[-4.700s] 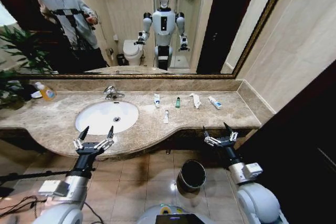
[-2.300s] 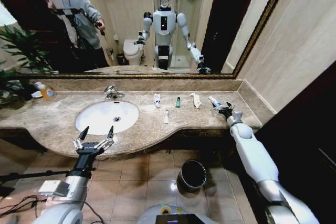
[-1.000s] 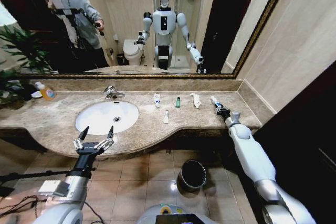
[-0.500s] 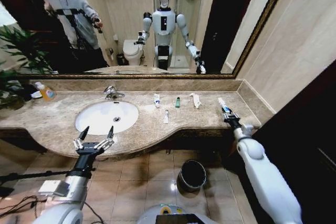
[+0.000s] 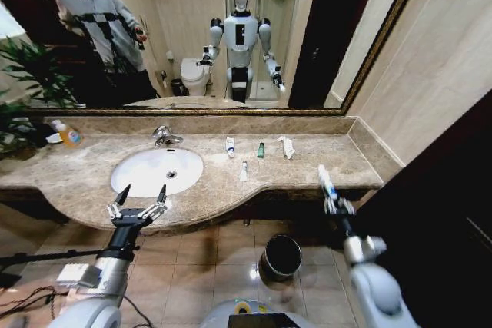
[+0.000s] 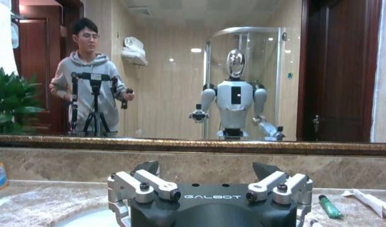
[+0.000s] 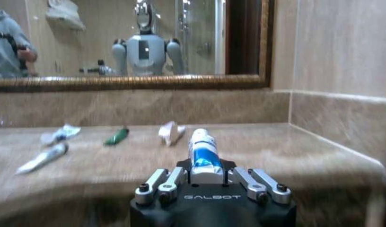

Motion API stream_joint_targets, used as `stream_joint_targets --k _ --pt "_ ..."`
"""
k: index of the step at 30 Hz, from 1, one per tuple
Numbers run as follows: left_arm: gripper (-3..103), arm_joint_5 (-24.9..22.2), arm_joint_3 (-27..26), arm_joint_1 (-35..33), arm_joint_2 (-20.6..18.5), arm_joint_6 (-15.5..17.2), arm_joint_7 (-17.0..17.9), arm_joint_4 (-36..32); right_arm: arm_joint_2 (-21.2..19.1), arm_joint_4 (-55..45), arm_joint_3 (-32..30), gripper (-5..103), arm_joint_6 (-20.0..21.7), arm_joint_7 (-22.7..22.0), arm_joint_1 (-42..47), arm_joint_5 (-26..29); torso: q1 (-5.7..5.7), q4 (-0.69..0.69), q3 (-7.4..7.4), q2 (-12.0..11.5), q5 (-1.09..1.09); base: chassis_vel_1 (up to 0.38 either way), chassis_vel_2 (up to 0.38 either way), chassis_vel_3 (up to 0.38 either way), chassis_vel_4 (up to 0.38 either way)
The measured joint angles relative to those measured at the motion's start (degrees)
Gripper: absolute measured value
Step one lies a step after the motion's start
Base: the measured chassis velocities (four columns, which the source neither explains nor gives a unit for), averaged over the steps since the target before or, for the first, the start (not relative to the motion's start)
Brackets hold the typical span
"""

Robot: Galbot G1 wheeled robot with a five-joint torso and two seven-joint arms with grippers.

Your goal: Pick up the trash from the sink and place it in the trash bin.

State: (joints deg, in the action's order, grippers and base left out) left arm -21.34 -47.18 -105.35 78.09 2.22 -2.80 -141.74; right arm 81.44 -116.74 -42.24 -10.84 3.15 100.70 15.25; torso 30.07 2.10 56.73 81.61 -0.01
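Observation:
My right gripper (image 5: 334,203) is shut on a white-and-blue tube (image 5: 326,181), held about level just off the counter's front edge, up and to the right of the trash bin (image 5: 281,256) on the floor. The right wrist view has the tube (image 7: 203,151) pointing forward out of the gripper (image 7: 204,173). On the marble right of the sink (image 5: 157,170) lie a white tube (image 5: 229,146), a tiny green bottle (image 5: 260,150), a crumpled wrapper (image 5: 286,146) and a smaller white tube (image 5: 243,170). My left gripper (image 5: 142,198) hangs open at the sink's front rim.
A chrome faucet (image 5: 163,136) stands behind the basin. An orange-yellow bottle (image 5: 68,134) and a plant (image 5: 27,74) are at the far left. A mirror runs along the back wall. The side wall and a dark door close off the right.
My right gripper reached out to the counter's right end, shut on the white-and-blue tube, then drew back with it past the front edge. The left arm has not moved.

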Motion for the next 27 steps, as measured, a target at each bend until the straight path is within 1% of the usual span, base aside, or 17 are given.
stream_joint_targets --k 2,3,6,7,10,12,15,16,17,20,21,24,25,27 --pt "100 0.0 0.0 0.0 0.0 0.0 0.0 0.0 2.2 2.0 0.8 27 -2.3 0.2 2.7 -2.5 0.00 0.00 0.01 0.0 0.00 0.000 0.000 0.000 0.000" --pt "100 0.0 0.0 0.0 0.0 0.0 0.0 0.0 2.2 2.0 0.8 27 -2.3 0.2 2.7 -2.5 0.00 0.00 0.01 0.0 0.00 0.000 0.000 0.000 0.000" --pt "100 0.0 0.0 0.0 0.0 0.0 0.0 0.0 3.6 6.3 1.6 27 -5.4 0.7 3.6 -6.2 0.01 0.01 0.01 0.0 0.00 0.000 0.000 0.000 0.000" --pt "100 0.0 0.0 0.0 0.0 0.0 0.0 0.0 3.6 6.3 1.6 27 -5.4 0.7 3.6 -6.2 0.01 0.01 0.01 0.0 0.00 0.000 0.000 0.000 0.000" --pt "100 0.0 0.0 0.0 0.0 0.0 0.0 0.0 3.9 15.1 2.1 27 -7.2 1.0 1.5 -9.7 0.01 0.01 0.01 0.0 0.01 0.000 0.000 0.000 0.000" --pt "100 0.0 0.0 0.0 0.0 0.0 0.0 0.0 3.8 17.1 2.3 27 -7.2 1.1 0.8 -9.9 0.01 0.01 0.01 0.0 0.02 0.000 0.000 0.000 0.000" --pt "100 0.0 0.0 0.0 0.0 0.0 0.0 0.0 3.1 23.2 3.6 27 -4.6 3.1 -1.8 -7.7 0.01 0.00 0.02 0.0 0.01 0.000 0.000 0.000 0.000" --pt "100 0.0 0.0 0.0 0.0 0.0 0.0 0.0 3.1 23.2 3.6 27 -4.6 3.1 -1.8 -7.7 0.01 0.00 0.02 0.0 0.01 0.000 0.000 0.000 0.000" --pt "100 0.0 0.0 0.0 0.0 0.0 0.0 0.0 3.1 26.2 3.8 27 -4.1 4.1 -3.5 -7.7 0.01 0.01 0.02 0.0 0.01 0.000 0.000 0.000 0.000" --pt "100 0.0 0.0 0.0 0.0 0.0 0.0 0.0 3.0 34.7 4.5 27 -3.8 6.0 -8.6 -10.1 0.01 0.02 0.02 0.0 0.02 0.000 0.000 0.000 0.000" --pt "100 0.0 0.0 0.0 0.0 0.0 0.0 0.0 3.0 34.7 4.5 27 -3.8 6.0 -8.6 -10.1 0.01 0.02 0.02 0.0 0.02 0.000 0.000 0.000 0.000" --pt "100 0.0 0.0 0.0 0.0 0.0 0.0 0.0 2.8 41.9 5.6 27 -2.6 8.2 -13.3 -12.1 0.02 0.01 0.02 0.0 0.01 0.000 0.000 0.000 0.000" --pt "100 0.0 0.0 0.0 0.0 0.0 0.0 0.0 2.8 41.9 5.6 27 -2.6 8.2 -13.3 -12.1 0.02 0.01 0.02 0.0 0.01 0.000 0.000 0.000 0.000" --pt "100 0.0 0.0 0.0 0.0 0.0 0.0 0.0 2.9 45.9 5.9 27 -2.4 8.6 -15.9 -13.7 0.02 0.01 0.02 0.0 0.01 0.000 0.000 0.000 0.000"
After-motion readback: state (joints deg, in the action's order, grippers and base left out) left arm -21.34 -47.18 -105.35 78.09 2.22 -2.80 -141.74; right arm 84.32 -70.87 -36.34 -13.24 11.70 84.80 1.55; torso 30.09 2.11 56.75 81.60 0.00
